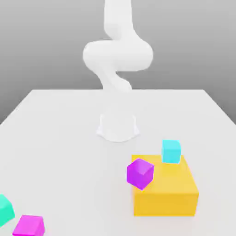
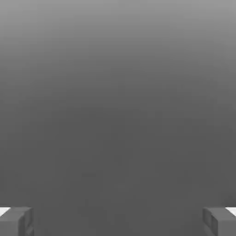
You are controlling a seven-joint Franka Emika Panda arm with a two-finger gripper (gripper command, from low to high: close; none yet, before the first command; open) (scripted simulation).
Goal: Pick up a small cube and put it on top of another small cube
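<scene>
- White desk [image 1: 55,138] spans most of the exterior view, under a grey backdrop.
- White arm [image 1: 117,55] rises from its round base at centre frame and leaves through the top edge.
- Yellow block [image 1: 168,193] sits at lower right of the exterior view.
- Violet-purple cube [image 1: 139,174], tilted, overlaps that block's left edge.
- Cyan cube [image 1: 171,151] rests on the block's far top.
- Teal cube [image 1: 4,209] lies at the lower-left edge.
- Small cube [image 1: 29,226], bright magenta-pink, lies on the desk in the bottom-left corner, just beside the teal one.
- Tool [image 2: 118,221]: 2 grey fingertips [image 2: 16,221] sit in the hand view's bottom corners, spread wide, holding nothing.
</scene>
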